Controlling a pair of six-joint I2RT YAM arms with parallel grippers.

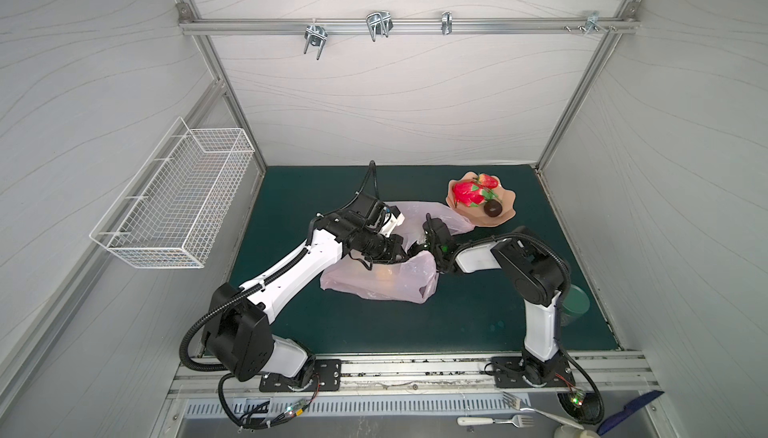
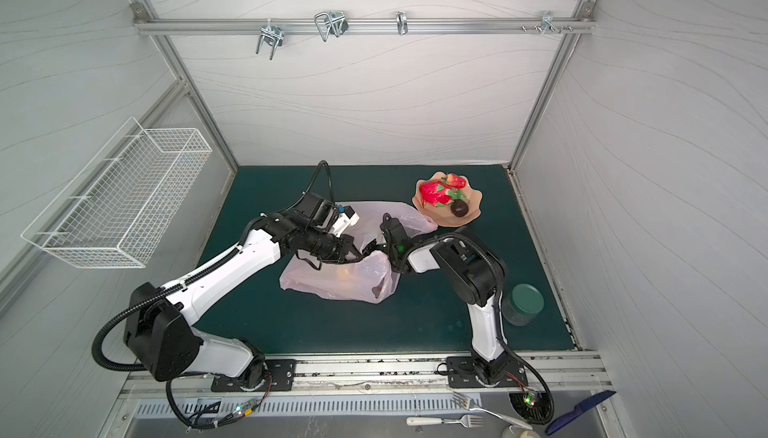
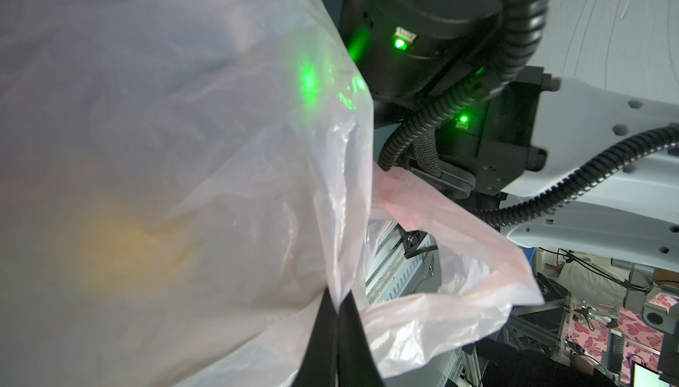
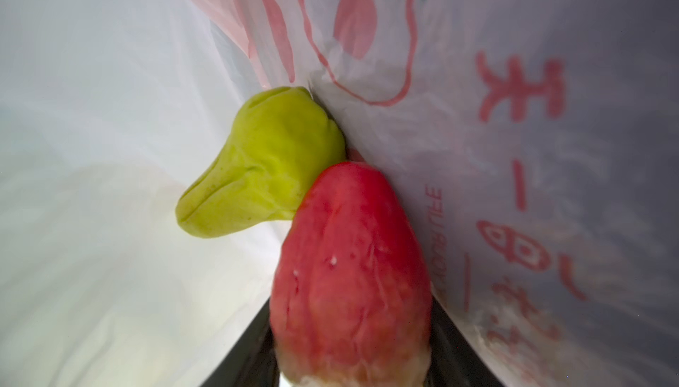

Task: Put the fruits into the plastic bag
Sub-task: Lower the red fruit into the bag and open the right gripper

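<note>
The pale pink plastic bag (image 1: 382, 282) (image 2: 332, 284) lies mid-mat. My left gripper (image 1: 405, 255) (image 3: 340, 315) is shut on the bag's rim (image 3: 341, 278) and holds the mouth up. My right gripper (image 1: 417, 249) (image 4: 352, 330) reaches inside the bag (image 4: 514, 183), shut on a red wax apple (image 4: 349, 256). A green-yellow pear (image 4: 264, 168) lies just past it in the bag. A yellowish fruit (image 3: 121, 242) shows blurred through the bag wall. On the peach plate (image 1: 505, 213) (image 2: 473, 207) remain a dragon fruit (image 1: 467, 194), strawberries (image 1: 487, 180) and a dark round fruit (image 1: 493, 208).
A white wire basket (image 1: 174, 203) hangs on the left wall. A green-lidded jar (image 2: 525, 303) stands by the right arm's base. Forks (image 1: 498, 419) and a blue tool (image 1: 631, 411) lie in front of the mat's rail. The right arm's wrist (image 3: 441, 36) is close above the bag's mouth.
</note>
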